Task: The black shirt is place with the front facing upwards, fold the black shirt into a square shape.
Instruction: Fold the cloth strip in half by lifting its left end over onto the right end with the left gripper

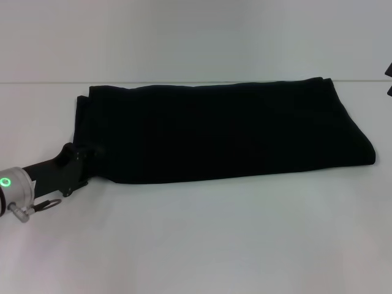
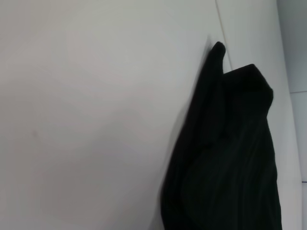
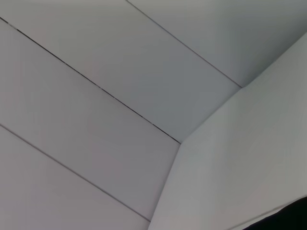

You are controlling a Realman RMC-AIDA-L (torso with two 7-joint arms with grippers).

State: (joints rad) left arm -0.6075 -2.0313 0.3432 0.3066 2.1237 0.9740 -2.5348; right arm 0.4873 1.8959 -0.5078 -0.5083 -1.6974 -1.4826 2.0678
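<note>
White tabletop [image 1: 202, 245] holds the black shirt [image 1: 226, 131], lying in the middle, already folded into a long band with no lettering showing. I think it needs one more fold across to make a square. The left pincer [image 1: 92, 160] touches its left end; I cannot tell if it grips. The right pincer is out of sight.

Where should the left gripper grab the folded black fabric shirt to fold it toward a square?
Probably the black fabric shirt's near-left corner, approached from the robot's left where the left gripper already sits. It lies as a long band, so carrying that short end rightward would halve it.
</note>
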